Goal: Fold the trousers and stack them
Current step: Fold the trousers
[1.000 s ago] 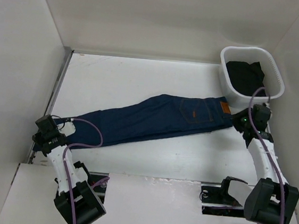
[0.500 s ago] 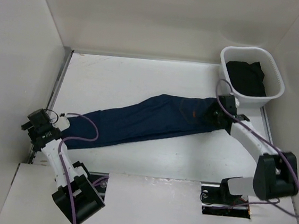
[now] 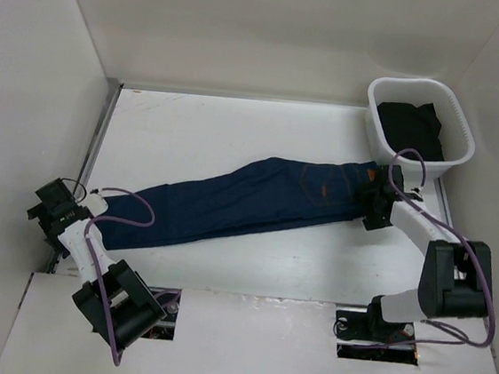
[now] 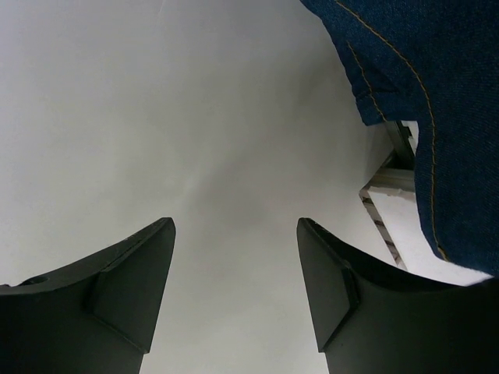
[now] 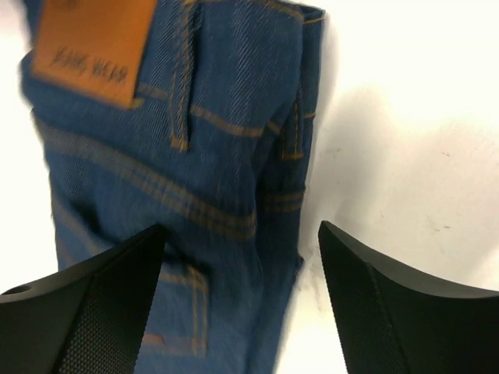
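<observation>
The dark blue trousers [image 3: 230, 203] lie flat in a long folded strip across the table, waistband at the right, leg ends at the near left. My left gripper [image 3: 50, 211] stands open just left of the leg ends. In the left wrist view its gripper [image 4: 234, 222] holds nothing, and the hem [image 4: 421, 93] lies off to the upper right. My right gripper [image 3: 373, 204] hovers open over the waistband end. The right wrist view shows that gripper [image 5: 242, 226] above the denim [image 5: 195, 156], near the tan leather patch [image 5: 93, 47].
A white basket [image 3: 459, 129] with dark cloth [image 3: 407, 128] inside stands at the back right, close behind my right arm. White walls enclose the table on three sides. A metal rail [image 3: 92, 153] runs along the left edge, close to my left gripper.
My left gripper opened, let go of the leg end and drew back to the left. My right arm came down lower over the waistband, opening its jaws.
</observation>
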